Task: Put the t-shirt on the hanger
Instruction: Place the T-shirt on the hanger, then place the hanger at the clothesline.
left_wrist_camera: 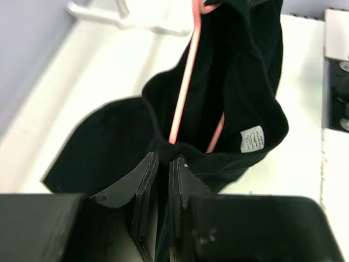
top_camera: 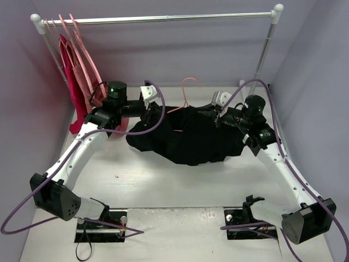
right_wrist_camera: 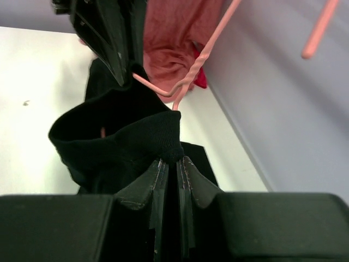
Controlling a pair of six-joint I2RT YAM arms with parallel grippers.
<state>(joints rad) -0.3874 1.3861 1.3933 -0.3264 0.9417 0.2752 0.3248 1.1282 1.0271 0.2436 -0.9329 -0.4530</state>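
Pinching black cloth, the left gripper [left_wrist_camera: 163, 159] has its fingers pressed together on a fold at the neck opening of the t-shirt [left_wrist_camera: 103, 142]; the right gripper [right_wrist_camera: 173, 159] is likewise clamped on a bunched edge of the same fabric. Both grips are plain in the wrist views, while the top view shows only the two claws buried in cloth. From above, the t-shirt [top_camera: 191, 139] sags as a dark heap between the two grippers, in front of and below the rail [top_camera: 163, 19], its lower part on the white table [top_camera: 163, 185].

The left wrist view alone shows a small white label [left_wrist_camera: 252, 139] inside the collar, with the hanger [left_wrist_camera: 185, 82] passing down into the neck opening as two pale-pink bars. The right wrist view shows close up the hanger's bent wire neck rising just above the cloth. Only the top view shows its curved hook, standing free above the shirt and well short of the rail.

Farther back, at the rail's left end, hang a crimson garment [top_camera: 73, 87] and a rose-pink garment [top_camera: 87, 65]; the right wrist view catches them as pink and red folds behind the hanger.
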